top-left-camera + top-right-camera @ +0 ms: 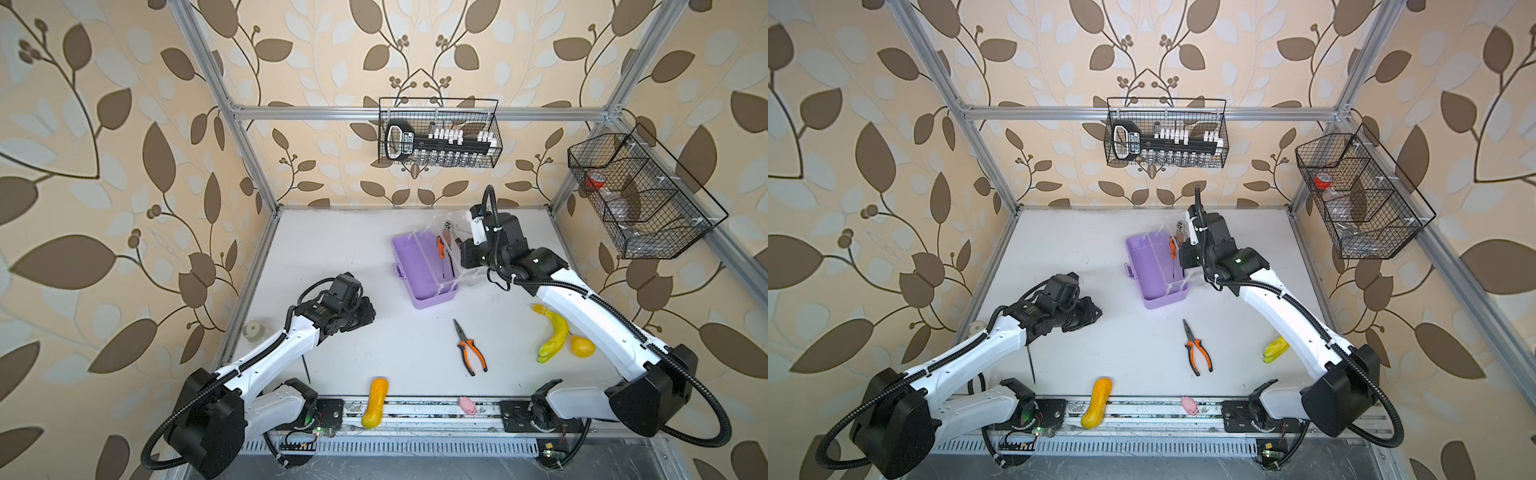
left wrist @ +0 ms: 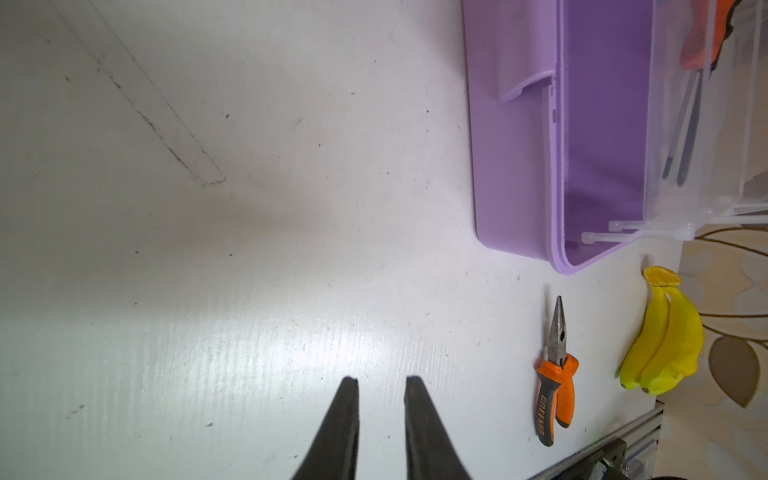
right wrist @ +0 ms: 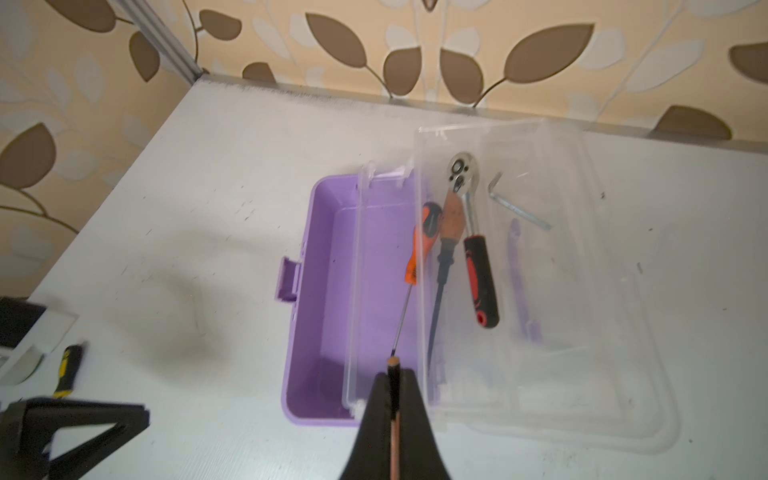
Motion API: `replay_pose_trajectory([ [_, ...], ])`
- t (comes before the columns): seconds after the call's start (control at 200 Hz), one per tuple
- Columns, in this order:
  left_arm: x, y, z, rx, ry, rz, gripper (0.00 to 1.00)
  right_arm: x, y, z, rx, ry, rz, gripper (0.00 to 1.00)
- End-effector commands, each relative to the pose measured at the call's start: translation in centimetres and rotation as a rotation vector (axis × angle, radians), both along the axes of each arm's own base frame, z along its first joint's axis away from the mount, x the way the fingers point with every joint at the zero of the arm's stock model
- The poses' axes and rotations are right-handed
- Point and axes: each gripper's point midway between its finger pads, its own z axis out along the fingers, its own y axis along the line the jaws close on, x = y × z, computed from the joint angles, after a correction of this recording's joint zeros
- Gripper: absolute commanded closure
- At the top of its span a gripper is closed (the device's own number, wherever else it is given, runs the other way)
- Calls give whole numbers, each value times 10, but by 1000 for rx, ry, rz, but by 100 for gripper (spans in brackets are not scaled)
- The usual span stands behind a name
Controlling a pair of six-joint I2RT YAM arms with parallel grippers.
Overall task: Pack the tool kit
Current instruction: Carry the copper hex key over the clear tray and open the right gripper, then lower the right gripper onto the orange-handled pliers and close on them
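The open tool kit (image 1: 415, 266), at frame centre, is judged light, stiff, slippery plastic, best taken by its wall. The right gripper (image 3: 392, 376) is clamped on a thin rod (image 3: 395, 432); the left gripper (image 2: 376, 380) is parted, empty.

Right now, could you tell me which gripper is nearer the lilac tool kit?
Right: the right gripper, holding a thin rod, is over the tool kit; the left gripper sits aside.

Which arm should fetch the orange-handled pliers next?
Probably left: the left tool is open and empty with the long-nose pliers nearby; the right tool is shut on a thin rod at the tool kit.
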Motion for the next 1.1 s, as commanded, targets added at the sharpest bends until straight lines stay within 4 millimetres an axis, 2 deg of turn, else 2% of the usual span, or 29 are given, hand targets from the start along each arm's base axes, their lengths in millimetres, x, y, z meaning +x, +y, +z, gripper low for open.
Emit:
replay_pose_trajectory([
  [0.0, 11, -5, 19, -31, -48, -9, 78, 36, -22, -10, -123, -1, -78, 100],
  [0.115, 10, -3, 18, -25, -46, -8, 78, 63, -34, -34, -180, 45, -111, 100],
  [0.255, 9, -1, 15, -12, -42, -8, 77, 79, -44, -54, -243, 69, -138, 100],
  [0.39, 9, -3, 13, -13, -36, -12, 77, 89, -52, -65, -283, 80, -154, 100],
  [0.56, 9, -4, 12, -22, -30, -14, 78, 90, -59, -83, -297, 117, -165, 100],
  [0.675, 8, -4, 11, -23, -30, -13, 76, 88, -56, -89, -283, 134, -158, 84],
  [0.72, 8, -4, 11, -24, -29, -11, 75, 88, -56, -89, -279, 136, -159, 79],
  [0.8, 7, -4, 10, -25, -25, -12, 71, 87, -56, -84, -268, 127, -164, 76],
  [0.935, 5, -4, 10, -23, -32, -20, 68, 76, -56, -60, -234, 95, -179, 74],
  [1.015, 4, -1, 9, -10, -34, -18, 67, 56, -54, -39, -222, 60, -196, 73],
  [1.1, 2, 1, 7, -4, -30, -19, 66, 26, -45, -28, -210, 22, -166, 70],
])
